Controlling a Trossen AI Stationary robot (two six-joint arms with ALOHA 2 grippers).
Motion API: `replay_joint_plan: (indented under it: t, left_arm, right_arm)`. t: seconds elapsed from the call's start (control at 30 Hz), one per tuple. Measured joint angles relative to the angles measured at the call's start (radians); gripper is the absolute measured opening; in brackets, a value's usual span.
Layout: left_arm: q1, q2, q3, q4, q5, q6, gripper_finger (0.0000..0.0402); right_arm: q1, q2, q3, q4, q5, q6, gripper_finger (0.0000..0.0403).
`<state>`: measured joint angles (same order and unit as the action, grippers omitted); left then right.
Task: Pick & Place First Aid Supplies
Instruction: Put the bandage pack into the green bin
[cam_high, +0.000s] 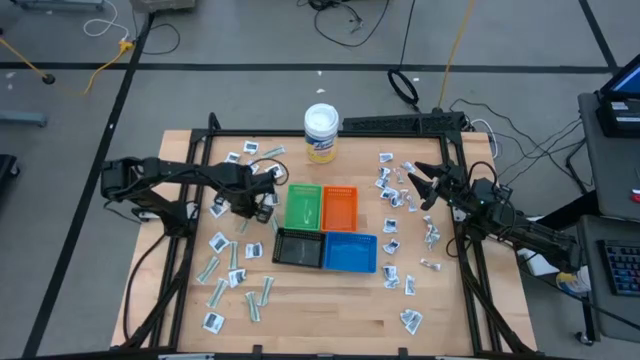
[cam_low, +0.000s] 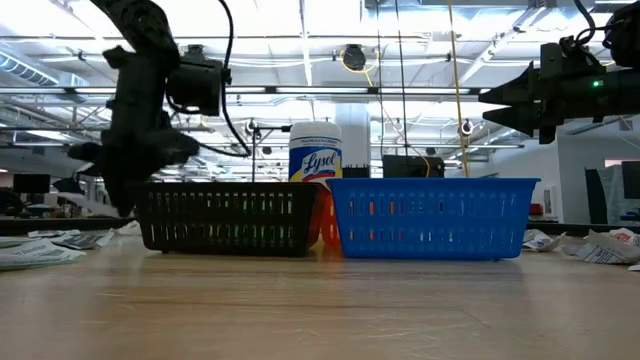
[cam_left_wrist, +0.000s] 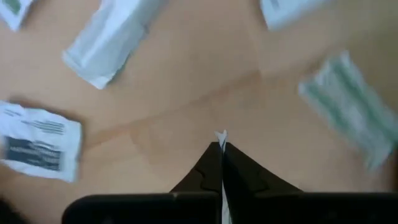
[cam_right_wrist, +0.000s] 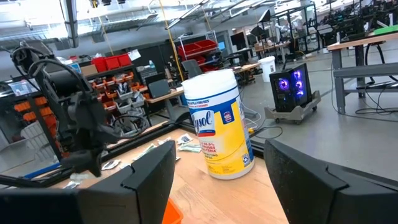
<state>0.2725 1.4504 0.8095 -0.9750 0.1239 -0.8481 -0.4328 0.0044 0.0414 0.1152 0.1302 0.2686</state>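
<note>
Many small white-grey packets and pale wrapped strips, the first aid supplies, lie flat on the wooden table left (cam_high: 220, 240) and right (cam_high: 395, 200) of four trays. My left gripper (cam_high: 255, 205) points down over the left group, just left of the green tray (cam_high: 303, 208), and is shut on a thin white packet (cam_left_wrist: 221, 133). Loose packets (cam_left_wrist: 40, 149) and strips (cam_left_wrist: 106, 43) lie on the wood under it. My right gripper (cam_high: 415, 183) waits open and level above the table's right side, its fingers (cam_right_wrist: 149, 174) facing the tub (cam_right_wrist: 221, 124). My left gripper pinches a thin white packet between its two shut fingers. The packet shows edge-on, with a sliver of its edge (cam_left_wrist: 221, 133) sticking out past the fingertips. The fingers come from above, pointing down. The packet appears lifted clear of the wood.
Green, orange (cam_high: 339, 207), black (cam_high: 299, 247) and blue (cam_high: 350, 252) trays stand together at the table's middle. A white-lidded, yellow-labelled tub (cam_high: 321, 133) stands at the far edge. Black frame rails run along the table's sides.
</note>
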Motion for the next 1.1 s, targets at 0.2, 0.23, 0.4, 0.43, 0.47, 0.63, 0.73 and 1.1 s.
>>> replay_joint_plan:
  t: [0.2, 0.23, 0.4, 0.43, 0.47, 0.63, 0.73, 1.1]
  left_arm:
    - [-0.014, -0.007, 0.075, -0.131, -0.030, 0.360, 0.0002]
    - [-0.014, -0.008, 0.088, -0.153, -0.040, 0.418, 0.0001]
    - [-0.025, -0.007, 0.150, -0.207, -0.045, 0.676, 0.0001]
    - [-0.030, -0.006, 0.162, -0.218, -0.046, 0.714, 0.0001]
    - [-0.035, -0.006, 0.175, -0.228, -0.046, 0.746, 0.0001]
    - [-0.055, 0.015, 0.261, -0.230, -0.046, 0.847, 0.0000]
    - [-0.064, 0.070, 0.326, -0.230, -0.058, 0.869, 0.0000]
    - [-0.066, 0.336, 0.643, -0.280, -0.090, 0.902, 0.0000]
  right_arm:
    - [0.000, 0.000, 0.000, 0.000, 0.000, 0.000, 0.0242]
    - [0.000, 0.000, 0.000, 0.000, 0.000, 0.000, 0.0242]
    - [0.000, 0.000, 0.000, 0.000, 0.000, 0.000, 0.0242]
    - [0.000, 0.000, 0.000, 0.000, 0.000, 0.000, 0.0242]
    - [0.000, 0.000, 0.000, 0.000, 0.000, 0.000, 0.0242]
    - [0.000, 0.000, 0.000, 0.000, 0.000, 0.000, 0.0242]
    - [0.000, 0.000, 0.000, 0.000, 0.000, 0.000, 0.0242]
    - [0.000, 0.000, 0.000, 0.000, 0.000, 0.000, 0.0242]
